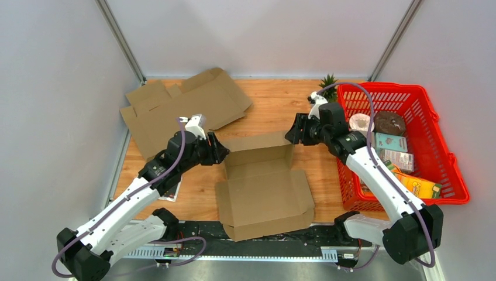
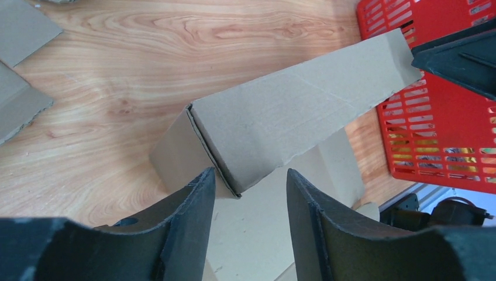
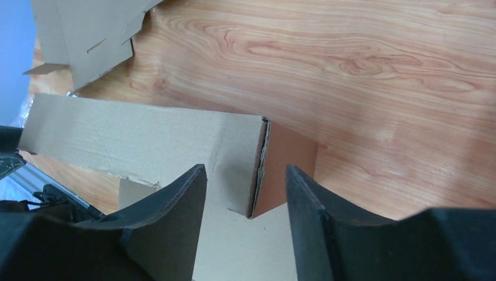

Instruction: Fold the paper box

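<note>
Grey walls close in a wooden table, probably slick, with a flat cardboard sheet far left and a red basket on the right. The paper box sits centre-near, half-formed. Expect it to be light, stiff across panels, weak at creases and apt to slide. Hold its far wall's corners. Your left gripper and right gripper straddle them, jaws spread, not yet pinching.

Plain brown paper box at centre on an orange-brown wood-grain bench. Matching brown flat cardboard at upper left. Bright red lattice basket at right, a green plant by its far-left corner. White-and-black robot arms, purple cables
</note>
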Controlling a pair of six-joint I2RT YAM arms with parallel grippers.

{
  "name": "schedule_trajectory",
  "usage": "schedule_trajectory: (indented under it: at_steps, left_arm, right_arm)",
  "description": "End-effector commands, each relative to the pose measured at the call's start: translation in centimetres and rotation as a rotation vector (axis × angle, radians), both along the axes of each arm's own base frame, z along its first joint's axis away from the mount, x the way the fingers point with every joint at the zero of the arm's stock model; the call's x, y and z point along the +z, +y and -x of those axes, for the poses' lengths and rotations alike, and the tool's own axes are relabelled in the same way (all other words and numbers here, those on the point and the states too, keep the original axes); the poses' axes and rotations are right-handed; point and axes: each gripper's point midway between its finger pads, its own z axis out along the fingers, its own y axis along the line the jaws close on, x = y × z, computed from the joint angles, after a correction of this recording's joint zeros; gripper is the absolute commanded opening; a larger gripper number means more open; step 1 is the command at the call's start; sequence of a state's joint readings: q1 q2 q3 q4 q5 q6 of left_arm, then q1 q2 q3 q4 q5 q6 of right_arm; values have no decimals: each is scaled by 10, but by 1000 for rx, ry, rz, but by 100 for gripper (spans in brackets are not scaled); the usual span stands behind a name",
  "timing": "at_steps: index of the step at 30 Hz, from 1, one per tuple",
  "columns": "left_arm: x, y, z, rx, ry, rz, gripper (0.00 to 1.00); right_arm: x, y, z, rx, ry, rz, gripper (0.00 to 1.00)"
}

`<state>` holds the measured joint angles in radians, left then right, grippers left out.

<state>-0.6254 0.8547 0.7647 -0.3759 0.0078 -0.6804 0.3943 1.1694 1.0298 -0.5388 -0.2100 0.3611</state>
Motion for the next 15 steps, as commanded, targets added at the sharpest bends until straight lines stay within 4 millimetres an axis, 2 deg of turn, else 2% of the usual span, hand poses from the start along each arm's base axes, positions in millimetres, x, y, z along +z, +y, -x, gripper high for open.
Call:
schedule_trajectory:
  at_steps: [1, 3, 4, 7, 9, 11, 12, 13, 15]
  left_arm:
    - [2, 1, -5, 14, -41, 29, 54]
    - [-11, 3, -2, 13, -23, 13, 52]
    - [-16, 3, -2, 13, -14, 6, 48]
    - [-39, 6, 3, 13, 24, -19, 43]
    - [-41, 7, 4, 9, 18, -20, 43]
    - [-27, 7, 7, -13, -17, -9, 51]
    - [-21, 8, 8, -13, -35, -5, 62]
    - [-14, 11, 8, -11, -59, -12, 66]
    - [5, 16, 12, -19, -94, -20, 72]
  right_arm:
    - [-6, 9, -6, 53, -48, -40, 53]
    - [-20, 4, -5, 35, -33, -20, 50]
    - [-26, 2, -4, 31, -25, -15, 47]
    - [-40, -2, -1, 22, -5, -3, 38]
    - [-43, -3, 0, 17, -2, -5, 36]
    - [-40, -1, 2, 21, 0, -23, 38]
    - [-36, 0, 2, 26, -6, -31, 40]
    - [-25, 3, 2, 39, -23, -45, 44]
    - [-18, 1, 5, 56, -23, -28, 51]
